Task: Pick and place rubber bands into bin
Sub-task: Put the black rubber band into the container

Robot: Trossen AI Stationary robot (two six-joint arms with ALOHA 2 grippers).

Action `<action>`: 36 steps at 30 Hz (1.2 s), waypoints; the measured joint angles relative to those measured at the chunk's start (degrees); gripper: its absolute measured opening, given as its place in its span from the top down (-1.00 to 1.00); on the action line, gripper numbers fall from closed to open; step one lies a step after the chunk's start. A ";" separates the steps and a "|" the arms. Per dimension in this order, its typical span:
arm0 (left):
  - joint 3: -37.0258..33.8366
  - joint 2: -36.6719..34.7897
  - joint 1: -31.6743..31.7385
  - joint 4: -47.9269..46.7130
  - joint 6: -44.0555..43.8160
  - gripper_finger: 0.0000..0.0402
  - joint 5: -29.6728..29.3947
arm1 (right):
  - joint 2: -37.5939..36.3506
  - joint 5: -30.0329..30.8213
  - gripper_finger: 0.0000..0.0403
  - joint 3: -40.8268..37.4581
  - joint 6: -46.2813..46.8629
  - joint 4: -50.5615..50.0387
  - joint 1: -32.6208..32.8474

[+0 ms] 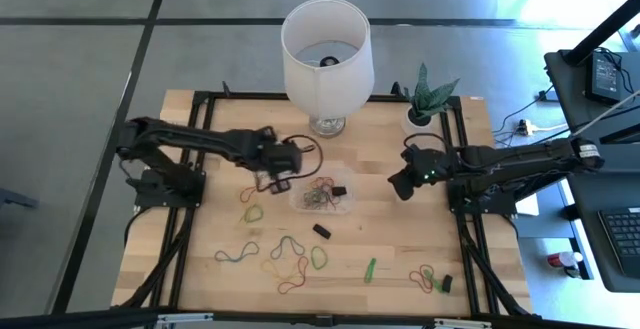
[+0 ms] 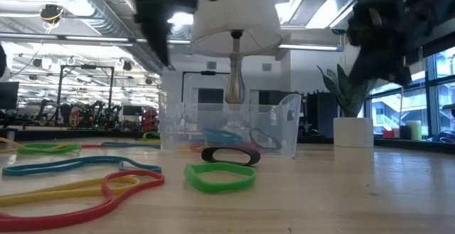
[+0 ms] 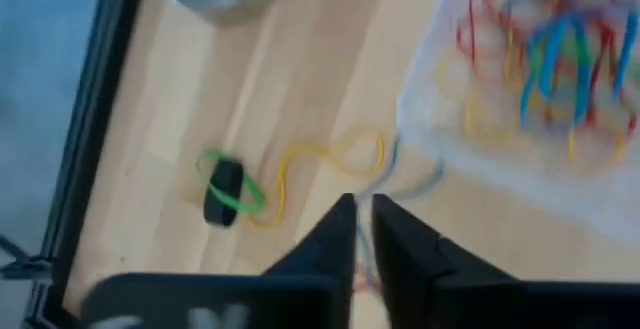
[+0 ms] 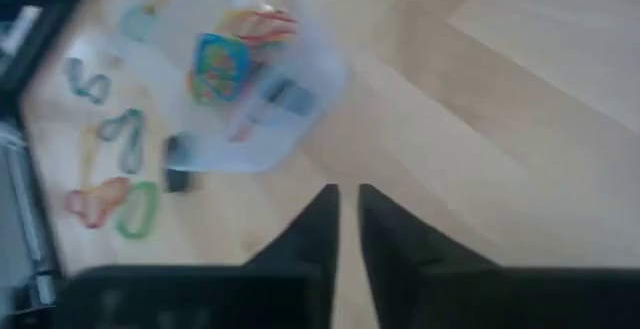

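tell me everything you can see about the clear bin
The bin is a small see-through plastic tub, roughly square with rounded corners and low walls, standing upright and open-topped on the wooden table near its middle, in front of the lamp base. Inside lies a tangle of rubber bands in red, blue, yellow and green. A black band lies on the table just in front of it. The left gripper hangs just beside its left wall; neither gripper clearly touches it.
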 joint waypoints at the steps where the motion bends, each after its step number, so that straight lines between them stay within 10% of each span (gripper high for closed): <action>1: -2.35 -2.01 0.29 0.47 0.87 0.94 0.83 | 0.70 0.20 0.86 1.35 0.56 -0.05 0.87; 9: -26.14 -23.40 5.22 13.97 2.44 0.99 11.24 | 12.65 -0.02 0.97 18.11 8.20 -17.65 6.05; 17: -40.26 -39.04 9.40 25.21 2.97 0.99 19.41 | 25.35 -12.98 0.89 27.94 31.57 -41.16 15.28; 36: -41.00 -41.51 9.75 25.43 8.53 0.99 24.03 | 38.41 -34.80 0.11 26.04 69.49 -24.88 43.17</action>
